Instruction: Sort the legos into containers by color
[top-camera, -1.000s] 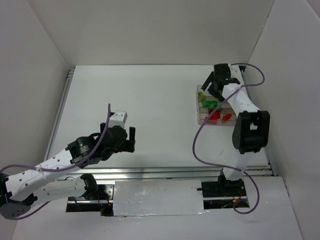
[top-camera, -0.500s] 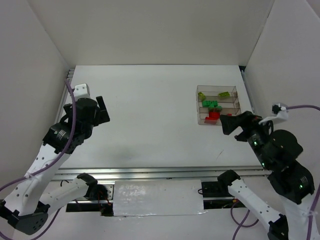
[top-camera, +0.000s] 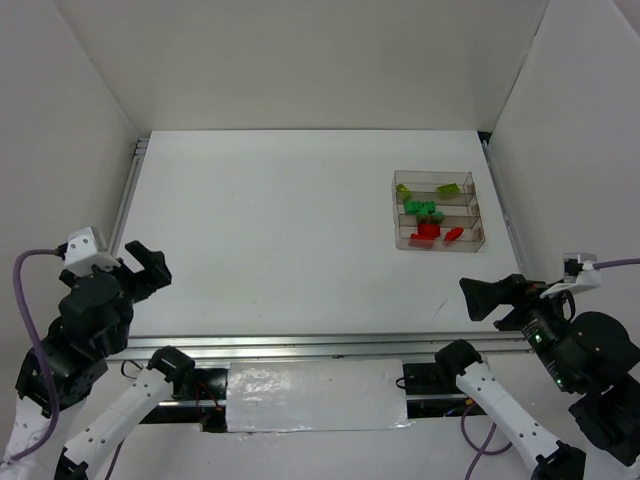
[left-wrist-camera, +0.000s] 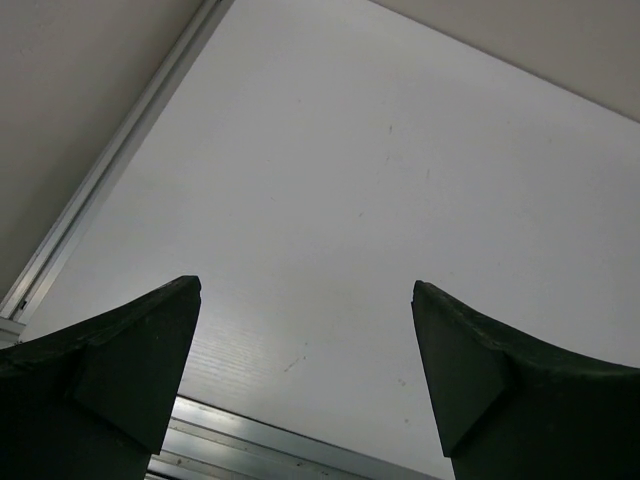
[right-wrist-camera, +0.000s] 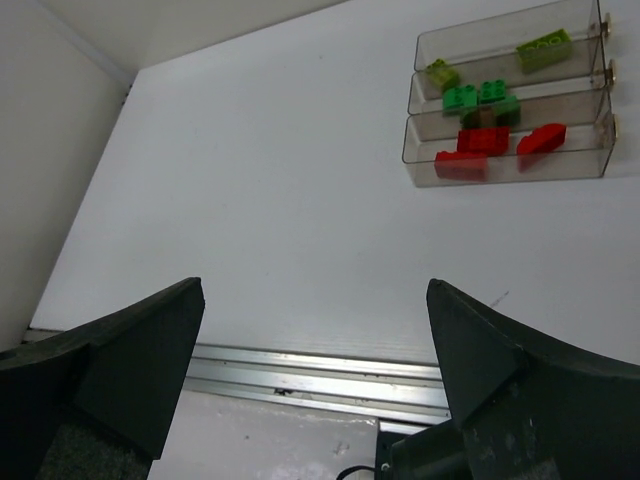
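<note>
From above: shows a clear divided tray (top-camera: 432, 172) at the far right of a white table (top-camera: 270, 220), holding every visible one of the legos (top-camera: 453, 233). Yellow-green bricks (top-camera: 450, 187) in the farthest compartment, dark green bricks (top-camera: 425, 209) in the next, red bricks (top-camera: 428, 232) in the nearest. Looks fully sorted. Left gripper (top-camera: 138, 268) at the near left edge, right gripper (top-camera: 487, 298) at the near right edge, both well apart from the tray, spread wide, holding nothing.

From the left wrist: looks down between two dark fingers (left-wrist-camera: 110, 370) set wide apart, onto bare table and a metal rail (left-wrist-camera: 100, 190). Nothing gripped, no bricks in sight.

From the right wrist: looks past wide, empty fingers (right-wrist-camera: 120, 360) toward the tray, colours separated as above.

Handling, as a judgement: very light, rigid, smooth plastic, apt to skid or flip under a closing finger. Best pinched across the flat side walls, not the studded top. Tray thin-walled, likely to slide if bumped.
</note>
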